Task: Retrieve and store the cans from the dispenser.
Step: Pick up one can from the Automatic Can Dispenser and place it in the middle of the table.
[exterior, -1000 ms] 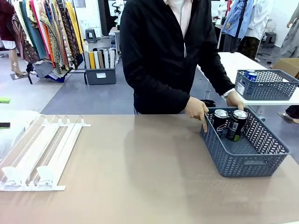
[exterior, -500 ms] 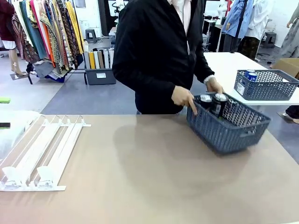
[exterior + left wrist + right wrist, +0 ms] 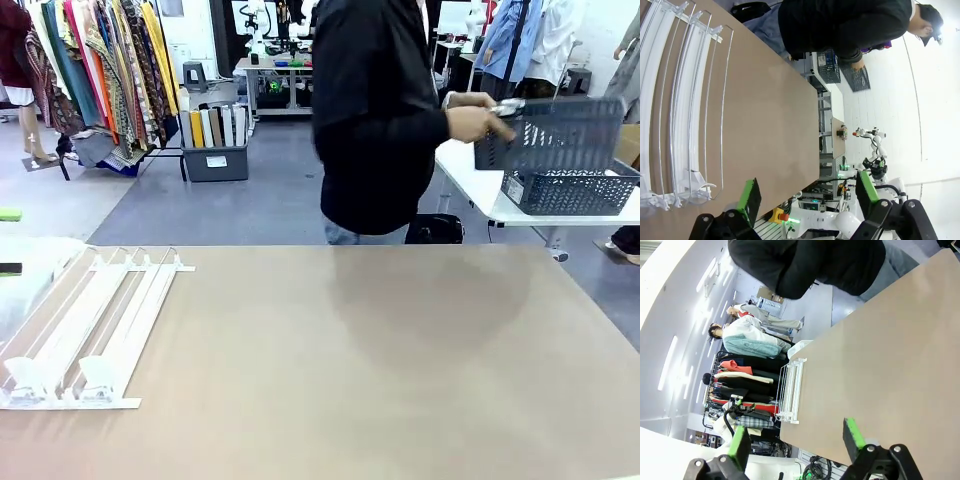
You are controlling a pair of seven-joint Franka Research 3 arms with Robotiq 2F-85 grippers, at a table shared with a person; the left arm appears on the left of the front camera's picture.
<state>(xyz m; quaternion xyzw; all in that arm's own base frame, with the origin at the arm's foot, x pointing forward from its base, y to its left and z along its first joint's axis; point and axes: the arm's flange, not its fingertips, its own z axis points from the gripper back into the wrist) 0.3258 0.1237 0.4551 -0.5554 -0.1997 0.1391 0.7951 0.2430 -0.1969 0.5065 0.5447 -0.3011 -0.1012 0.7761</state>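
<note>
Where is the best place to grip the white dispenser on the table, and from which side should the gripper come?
Probably the dispenser is best gripped at its low front crossbar, approached from the robot's side, jaws closing across the bar. The thin rails look too flimsy to pinch. The left gripper is open and nearest.

Dispenser (image 3: 85, 325) lies on the counter (image 3: 350, 370) at its left side, low end toward the robot; ahead-left of the left gripper's (image 3: 805, 197) jaws, far beyond the right gripper's (image 3: 795, 437) jaws. Person's hand (image 3: 470, 120) holds a basket (image 3: 550, 135) in the air behind the counter's far right, above another basket (image 3: 575, 190) on a table behind.
</note>
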